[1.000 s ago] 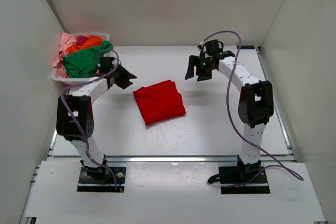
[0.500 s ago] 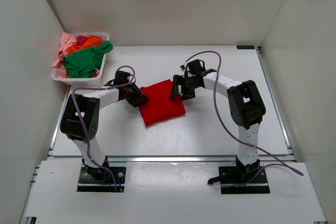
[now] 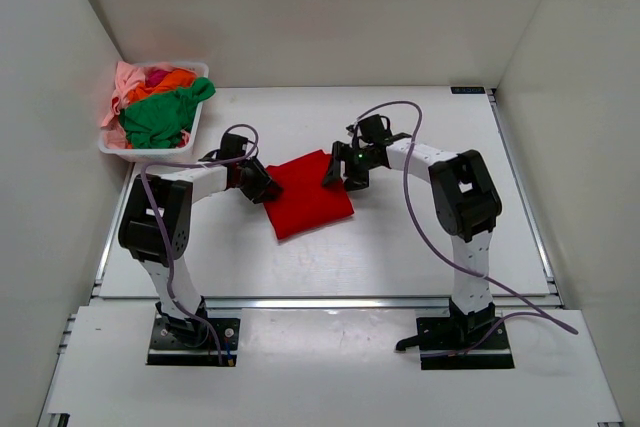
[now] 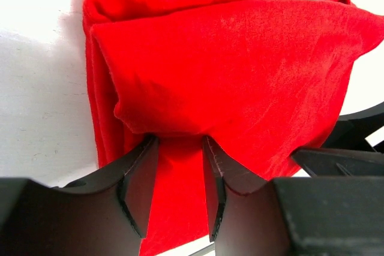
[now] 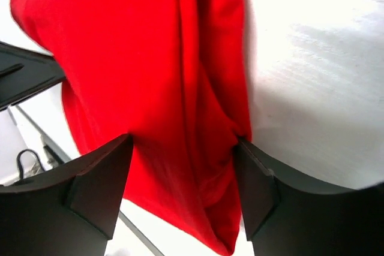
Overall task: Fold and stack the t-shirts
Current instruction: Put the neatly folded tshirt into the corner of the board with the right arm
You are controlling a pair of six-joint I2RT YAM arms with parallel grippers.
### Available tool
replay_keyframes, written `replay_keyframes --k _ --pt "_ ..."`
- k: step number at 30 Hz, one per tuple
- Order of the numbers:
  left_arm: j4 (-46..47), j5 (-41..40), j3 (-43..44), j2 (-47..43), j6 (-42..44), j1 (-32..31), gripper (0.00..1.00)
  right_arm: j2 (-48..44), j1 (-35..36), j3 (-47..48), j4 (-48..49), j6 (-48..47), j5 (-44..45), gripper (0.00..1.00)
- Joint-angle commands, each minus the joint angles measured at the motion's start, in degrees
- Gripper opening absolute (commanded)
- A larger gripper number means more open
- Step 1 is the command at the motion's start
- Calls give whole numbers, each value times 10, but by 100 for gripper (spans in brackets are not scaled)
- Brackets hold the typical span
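The bright red t-shirt (image 3: 305, 197) lies folded in a rough square mid-table. My left gripper (image 3: 262, 187) is at its left edge and my right gripper (image 3: 336, 171) at its upper right corner. In the left wrist view the left gripper (image 4: 179, 142) has its jaws a narrow gap apart, with the red shirt's (image 4: 228, 70) folded edge bulging over the tips and cloth lying between them. In the right wrist view the right gripper (image 5: 183, 142) is part open and closing, straddling the red shirt's (image 5: 150, 58) edge. Green (image 3: 155, 119), orange (image 3: 170, 79), pink (image 3: 122, 82) and magenta (image 3: 155, 75) shirts are heaped at the back left.
The white plastic basket (image 3: 150, 153) holding the heap stands in the back left corner against the left wall. White walls close in the table on three sides. Purple cables loop from both arms above the table.
Both arms swung inward and down from above the table to the red shirt's two sides. Over the last half second they barely moved; the shirt lies where it was.
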Motion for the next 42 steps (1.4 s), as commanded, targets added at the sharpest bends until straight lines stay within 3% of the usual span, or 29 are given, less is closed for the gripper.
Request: replay_keyframes --k 1,2,3,4,5,13,18,25,34,42 --pt "-2 -4 7 6 19 3 47 11 4 27 -12 -19 47 65" --pt "-7 -2 11 6 18 4 47 23 5 37 -19 -20 45 54" --pt "-3 2 13 4 18 4 47 34 6 54 -27 -21 44 28" --pt "0 6 15 5 20 9 48 43 8 68 -37 -27 48 17" --pt "-5 4 19 3 20 6 47 46 6 79 -40 -24 53 0" --pt "-20 66 46 -66 -23 22 46 45 -26 113 -107 -61 154 0" --pt "-22 98 84 -105 -51 -4 45 28 -76 114 -142 -76 276 0" --pt "-20 104 14 -154 -43 -44 44 47 -154 155 -161 -105 394 0" --pt "1 117 -106 -230 -35 -72 43 155 -236 358 -205 -183 426 0" --pt "8 126 -133 -246 -39 -89 43 237 -311 502 -223 -150 396 1"
